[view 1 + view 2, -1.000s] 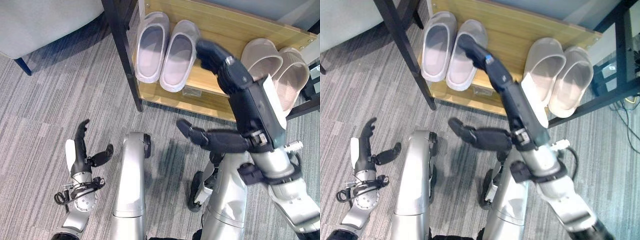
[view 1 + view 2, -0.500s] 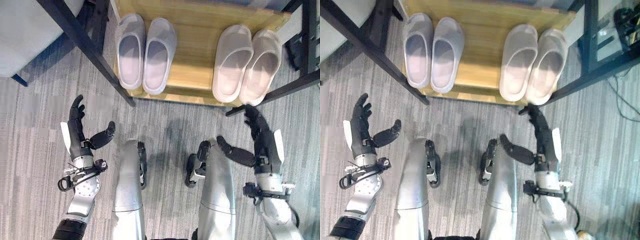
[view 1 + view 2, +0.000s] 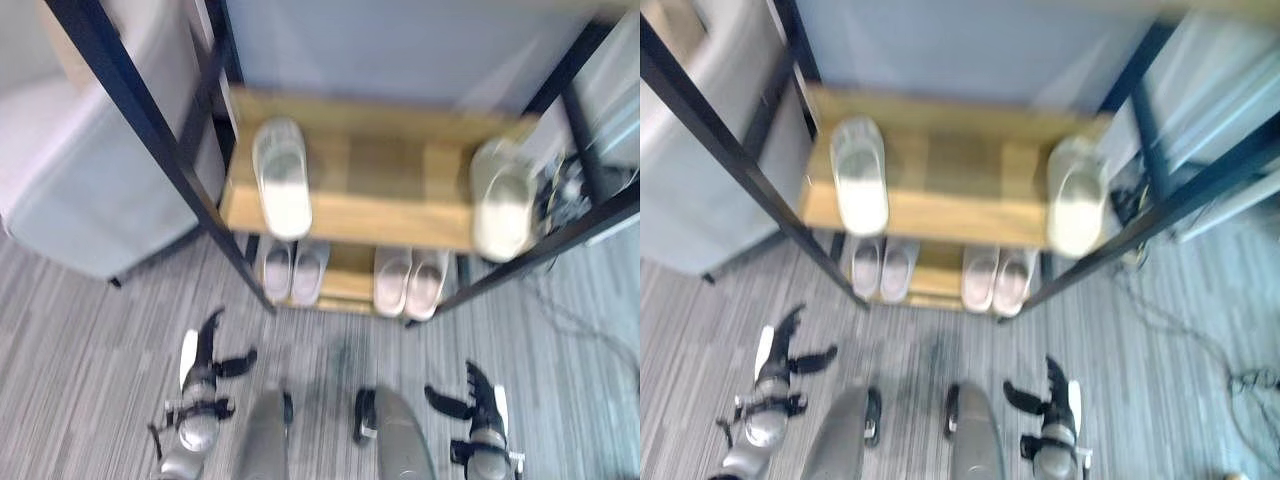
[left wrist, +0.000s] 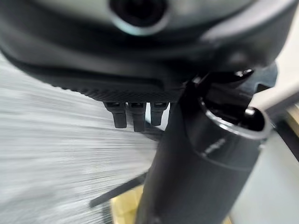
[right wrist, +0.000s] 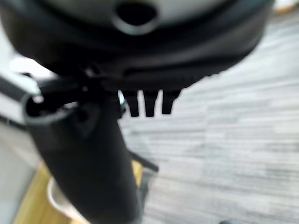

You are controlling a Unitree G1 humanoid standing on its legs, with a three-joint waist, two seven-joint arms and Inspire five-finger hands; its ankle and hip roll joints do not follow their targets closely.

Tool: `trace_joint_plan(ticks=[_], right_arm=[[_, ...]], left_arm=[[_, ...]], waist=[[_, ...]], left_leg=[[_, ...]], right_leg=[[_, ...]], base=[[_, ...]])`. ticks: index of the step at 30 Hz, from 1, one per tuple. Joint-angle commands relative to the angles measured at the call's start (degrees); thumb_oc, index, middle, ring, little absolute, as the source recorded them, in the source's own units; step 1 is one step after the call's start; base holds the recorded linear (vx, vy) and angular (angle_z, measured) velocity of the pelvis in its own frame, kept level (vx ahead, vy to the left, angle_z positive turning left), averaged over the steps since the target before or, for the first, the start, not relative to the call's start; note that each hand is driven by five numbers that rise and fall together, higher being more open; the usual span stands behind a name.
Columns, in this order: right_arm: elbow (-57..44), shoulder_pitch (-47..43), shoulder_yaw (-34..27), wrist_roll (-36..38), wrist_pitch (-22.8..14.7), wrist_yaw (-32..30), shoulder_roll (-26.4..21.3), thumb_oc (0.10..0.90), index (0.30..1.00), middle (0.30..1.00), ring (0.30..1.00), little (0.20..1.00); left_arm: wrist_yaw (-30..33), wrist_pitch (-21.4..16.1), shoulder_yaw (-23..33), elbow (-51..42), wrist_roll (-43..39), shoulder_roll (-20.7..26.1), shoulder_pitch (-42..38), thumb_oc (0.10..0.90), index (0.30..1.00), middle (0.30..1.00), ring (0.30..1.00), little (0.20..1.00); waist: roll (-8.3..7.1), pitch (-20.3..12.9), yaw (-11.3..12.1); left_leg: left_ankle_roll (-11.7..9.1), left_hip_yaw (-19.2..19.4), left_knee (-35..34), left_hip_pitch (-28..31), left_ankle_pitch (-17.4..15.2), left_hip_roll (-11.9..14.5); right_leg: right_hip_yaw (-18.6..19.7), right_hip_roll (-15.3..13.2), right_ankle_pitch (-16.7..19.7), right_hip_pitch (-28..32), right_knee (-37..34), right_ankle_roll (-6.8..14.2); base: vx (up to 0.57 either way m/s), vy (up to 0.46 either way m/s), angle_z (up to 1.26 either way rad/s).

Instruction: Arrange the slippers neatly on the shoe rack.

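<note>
Left eye view: shoe rack (image 3: 350, 215) with two wooden shelves; six slippers counted. Upper shelf (image 3: 400, 180): one slipper at left (image 3: 283, 178), one at right (image 3: 502, 200), well apart. Lower shelf (image 3: 345, 285): one pair left (image 3: 291, 270), one pair right (image 3: 411, 280). Left hand (image 3: 205, 348) and right hand (image 3: 478, 395) low over the carpet (image 3: 90, 360), fingers spread, holding nothing.

Right eye view: same count. Against half a second back, camera pulled away, upper shelf now seen; right hand farther from the rack.

Left wrist view: fingers straight.

Right wrist view: fingers straight.
</note>
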Motion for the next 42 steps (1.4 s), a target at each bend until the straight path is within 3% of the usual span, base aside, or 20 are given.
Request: trace_joint_plan(ticks=[1, 5, 9, 16, 19, 22, 23, 24, 27, 29, 32, 35, 37, 38, 42], right_arm=[[-1.21, -0.04, -1.01, 0.31, -0.84, -0.33, -3.13, 0.800, 0.900, 0.900, 0.900, 0.900], [8.25, -0.47, -0.34, 1.58, 0.22, 1.66, -2.10, 0.800, 0.900, 0.900, 0.900, 0.900], [14.99, -0.26, 0.02, 1.77, 1.64, 3.10, -2.41, 0.800, 0.900, 0.900, 0.900, 0.900], [18.06, -1.21, 0.69, 2.25, 2.70, 3.44, -2.75, 0.800, 0.900, 0.900, 0.900, 0.900], [18.32, -1.29, 1.87, 1.61, 3.34, 3.30, -2.70, 0.800, 0.900, 0.900, 0.900, 0.900], [17.79, -1.43, 2.09, 1.47, 4.09, 3.55, -3.79, 0.800, 0.900, 0.900, 0.900, 0.900], [17.78, -1.42, 2.10, 1.47, 4.09, 3.55, -3.78, 0.800, 0.900, 0.900, 0.900, 0.900], [17.57, -1.68, 1.56, 1.66, 4.35, 3.72, -4.75, 0.800, 0.900, 0.900, 0.900, 0.900], [17.64, -1.67, 0.59, 2.31, 4.69, 4.42, -5.68, 0.800, 0.900, 0.900, 0.900, 0.900], [18.07, -1.77, 0.29, 3.22, 5.05, 5.15, -6.19, 0.800, 0.900, 0.900, 0.900, 0.900], [18.64, -2.43, -0.87, 4.95, 5.63, 6.53, -6.83, 0.800, 0.900, 0.900, 0.900, 0.900], [18.56, -2.90, -0.96, 5.81, 5.99, 7.50, -6.51, 0.800, 0.900, 0.900, 0.900, 0.900], [18.65, -3.21, -0.30, 5.45, 6.24, 7.71, -6.34, 0.800, 0.900, 0.900, 0.900, 0.900], [18.56, -3.26, 0.50, 4.85, 6.23, 8.15, -6.24, 0.800, 0.900, 0.900, 0.900, 0.900], [18.39, -3.14, 1.10, 4.99, 6.62, 8.90, -5.56, 0.800, 0.900, 0.900, 0.900, 0.900]], left_arm=[[-2.51, -0.37, -1.93, -1.12, 1.25, 1.07, -0.85, 0.800, 0.900, 0.900, 0.900, 0.900], [-5.26, 0.20, -3.97, 4.54, 1.90, -0.47, -2.10, 0.800, 0.900, 0.900, 0.900, 0.900], [-8.77, 0.15, -8.19, 3.86, 3.18, -1.29, -2.99, 0.800, 0.900, 0.900, 0.900, 0.900], [-9.55, 0.57, -10.90, 2.45, 3.47, -3.10, -3.01, 0.800, 0.900, 0.900, 0.900, 0.900], [-11.16, 2.20, -11.25, 3.04, -1.62, -5.98, -3.41, 0.800, 0.900, 0.900, 0.900, 0.900], [-15.18, 3.51, -16.05, -8.39, -2.22, -4.55, -2.08, 0.800, 0.900, 0.900, 0.900, 0.900], [-15.19, 3.54, -16.05, -8.42, -2.22, -4.53, -2.07, 0.800, 0.900, 0.900, 0.900, 0.900], [-18.73, 4.61, -19.04, -16.28, 0.96, -1.51, -1.19, 0.800, 0.900, 0.900, 0.900, 0.900], [-24.14, 6.06, -18.18, -31.37, 2.60, 4.00, 2.58, 0.800, 0.900, 0.900, 0.900, 0.900], [-26.64, 6.47, -18.05, -34.81, 0.96, 5.01, 3.69, 0.800, 0.900, 0.900, 0.900, 0.900], [-29.67, 7.16, -17.96, -38.95, 1.02, 6.53, 2.78, 0.800, 0.900, 0.900, 0.900, 0.900], [-29.36, 5.90, -15.08, -46.59, 0.18, 8.06, 2.01, 0.800, 0.900, 0.900, 0.900, 0.900], [-28.52, 5.13, -13.79, -49.37, -1.11, 8.52, 1.77, 0.800, 0.900, 0.900, 0.900, 0.900], [-29.46, 3.66, -13.91, -53.14, -5.73, 8.44, 0.74, 0.800, 0.900, 0.900, 0.900, 0.900], [-28.60, 2.37, -14.64, -56.10, -9.40, 8.57, -4.02, 0.800, 0.900, 0.900, 0.900, 0.900]], waist=[[-0.20, -2.97, 0.97], [0.02, -5.99, 0.45], [1.39, -9.57, -0.01], [3.03, -11.14, 0.05], [3.66, -11.20, -0.11], [4.29, -10.45, -0.12], [4.29, -10.44, -0.12], [4.81, -9.82, -0.11], [4.98, -7.80, 0.66], [4.69, -6.38, 1.05], [4.55, -6.07, 0.78], [4.83, -6.24, 1.00], [4.88, -6.29, 1.42], [5.00, -6.67, 1.44], [5.09, -7.63, 0.66]], left_leg=[[-0.03, -3.66, -5.97, 1.42, 5.95, 0.13], [-1.69, -2.39, -18.96, 9.81, 11.73, -0.18], [-2.17, -1.23, -32.01, 18.71, 14.43, -0.50], [-2.62, -0.36, -41.36, 24.16, 18.71, 0.71], [-3.23, -0.15, -43.28, 24.84, 20.47, 1.70], [-3.90, -0.55, -43.69, 24.55, 21.89, 2.69], [-3.90, -0.56, -43.69, 24.57, 21.89, 2.69], [-4.26, -0.70, -43.19, 23.56, 22.86, 3.38], [-4.83, -1.78, -39.13, 21.60, 22.08, 4.74], [-4.32, -2.70, -35.20, 20.83, 20.01, 3.49], [-2.96, -2.70, -32.39, 19.17, 17.65, -0.64], [-1.70, 0.45, -32.70, 17.87, 16.95, -3.99], [-1.23, -0.05, -33.40, 18.35, 16.61, -4.94], [-0.56, -1.93, -34.48, 19.31, 16.18, -6.48], [0.22, -0.94, -36.85, 21.30, 16.89, -6.44]], right_leg=[[-1.08, -2.31, 5.27, 6.30, -8.79, 2.38], [-2.05, -0.41, 9.81, 13.10, -19.65, 3.08], [-2.81, 1.73, 12.14, 20.22, -30.26, 3.71], [-2.70, 4.03, 13.28, 25.70, -38.47, 3.70], [-2.63, 5.05, 13.39, 26.95, -40.34, 3.35], [-2.94, 6.35, 13.14, 27.85, -41.48, 2.93], [-2.94, 6.35, 13.14, 27.87, -41.49, 2.93], [-3.15, 7.01, 13.25, 27.89, -42.14, 2.71], [-2.60, 7.94, 12.86, 28.89, -42.87, 1.83], [-2.18, 7.56, 12.65, 29.23, -42.43, 1.62], [-2.54, 6.63, 12.85, 29.45, -42.51, 1.88], [-2.34, 6.67, 13.13, 29.09, -42.00, 2.01], [-1.55, 6.82, 13.25, 28.54, -41.48, 2.11], [-0.65, 7.18, 13.38, 28.02, -41.06, 2.24], [1.13, 7.51, 13.45, 28.11, -40.79, 2.38]], base=[[0.12, -0.037, 0.03], [0.16, -0.059, 0.03], [0.09, -0.072, 0.05], [-0.03, -0.092, -0.02], [-0.07, -0.113, -0.03], [-0.08, -0.108, -0.02], [-0.15, -0.124, 0.01], [-0.15, -0.108, 0.08], [-0.18, -0.160, 0.04], [-0.08, -0.098, -0.01], [-0.03, -0.028, -0.12], [0.01, 0.015, -0.01], [0.03, 0.039, -0.07], [0.09, 0.052, -0.23], [0.13, 0.075, -0.24]])
